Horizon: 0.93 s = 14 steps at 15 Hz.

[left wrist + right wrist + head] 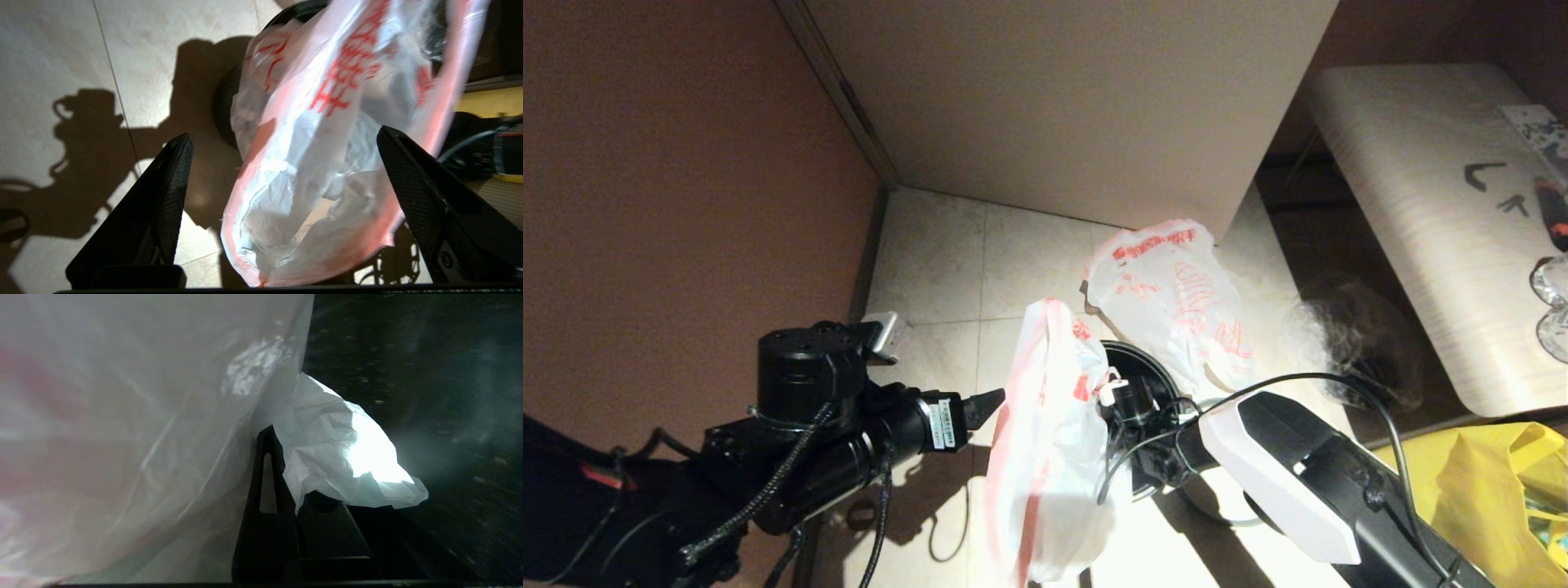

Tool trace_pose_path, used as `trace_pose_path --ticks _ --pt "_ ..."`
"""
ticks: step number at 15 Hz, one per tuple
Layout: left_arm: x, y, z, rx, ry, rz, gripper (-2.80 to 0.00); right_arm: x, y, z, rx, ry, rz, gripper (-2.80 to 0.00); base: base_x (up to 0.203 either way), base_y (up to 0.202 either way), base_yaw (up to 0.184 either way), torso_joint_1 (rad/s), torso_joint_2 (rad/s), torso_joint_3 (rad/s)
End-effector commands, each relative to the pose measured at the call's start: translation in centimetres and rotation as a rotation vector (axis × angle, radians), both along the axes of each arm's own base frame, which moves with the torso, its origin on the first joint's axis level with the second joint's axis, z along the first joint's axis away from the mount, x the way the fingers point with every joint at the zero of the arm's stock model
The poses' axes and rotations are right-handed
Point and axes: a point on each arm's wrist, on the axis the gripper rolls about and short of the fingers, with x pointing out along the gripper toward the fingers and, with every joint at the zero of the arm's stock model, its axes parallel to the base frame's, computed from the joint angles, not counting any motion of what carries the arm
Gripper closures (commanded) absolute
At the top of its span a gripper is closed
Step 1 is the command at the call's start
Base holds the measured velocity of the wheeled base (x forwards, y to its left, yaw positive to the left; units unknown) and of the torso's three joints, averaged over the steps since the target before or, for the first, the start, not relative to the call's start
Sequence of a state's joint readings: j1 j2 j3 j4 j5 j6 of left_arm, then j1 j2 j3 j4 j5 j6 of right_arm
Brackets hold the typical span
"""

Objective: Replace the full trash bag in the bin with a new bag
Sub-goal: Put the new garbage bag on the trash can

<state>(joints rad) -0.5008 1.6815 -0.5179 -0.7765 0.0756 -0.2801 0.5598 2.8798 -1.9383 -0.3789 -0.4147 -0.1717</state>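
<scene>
The new bag (1045,441) hangs limp in the air in front of me, thin white plastic with red handles and red print, held up over the tiled floor (947,245) between my two arms. Starting at my left: a brown wall (686,163) runs down that side, and my left arm reaches in low from there. My left gripper (988,404) sits just beside the bag's left edge, its jaws spread wide with nothing in them; in the left wrist view the bag (322,143) droops in the space between my two black fingers (163,204) without being pinched by either. Behind the hanging bag, the bin (1143,363) stands on the floor, only part of its round black rim showing. My right gripper (1115,392) is at the bag's right edge, over the bin, and its jaws are pressed together on a fold of the bag's plastic; the right wrist view shows the closed fingers (273,490) with a crumpled white tuft (347,457) sticking out past them. Farther back, the full trash bag (1168,294) sits on the floor just behind the bin, bulging, with a red text band, against the foot of a pale cabinet (1078,98). To my right stands a light wooden table (1421,204), and near my right arm lies a yellow bag (1494,490).
</scene>
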Motion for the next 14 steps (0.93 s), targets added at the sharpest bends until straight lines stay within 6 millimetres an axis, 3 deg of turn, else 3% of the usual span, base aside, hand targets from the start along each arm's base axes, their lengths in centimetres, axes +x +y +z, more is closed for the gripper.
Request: trace_pose_path --ticks 1,7,10,11,12,14 --pt "1.5 -0.3 -3.2 0.032 0.069 0.012 -2.80 -0.1 0.0 -0.1 0.004 0.004 0.006 0.00 0.000 0.000 0.000 0.000 0.00 0.000" --pt "5.4 0.0 -10.8 -0.010 0.060 -0.004 -2.80 0.0 0.1 0.1 0.017 -0.007 0.010 0.00 0.000 0.000 0.000 0.000 0.00 0.000" --pt "6.3 0.5 -11.8 -0.070 0.040 -0.083 -2.80 -0.1 0.0 0.3 0.019 -0.007 0.007 0.00 0.000 0.000 0.000 0.000 0.00 0.000" --pt "6.6 0.5 -12.0 -0.075 0.042 -0.093 -0.26 -0.1 0.0 0.3 0.023 -0.007 0.005 0.00 0.000 0.000 0.000 0.000 0.00 0.000" --pt "6.7 0.5 -12.0 -0.080 0.044 -0.104 0.00 -0.1 0.0 0.4 0.027 -0.008 0.003 0.00 0.000 0.000 0.000 0.000 0.00 0.000" --pt "6.5 0.4 -12.1 -0.120 0.068 -0.207 0.00 -0.1 0.1 0.7 0.031 -0.010 0.004 0.00 0.000 0.000 0.000 0.000 0.00 0.000"
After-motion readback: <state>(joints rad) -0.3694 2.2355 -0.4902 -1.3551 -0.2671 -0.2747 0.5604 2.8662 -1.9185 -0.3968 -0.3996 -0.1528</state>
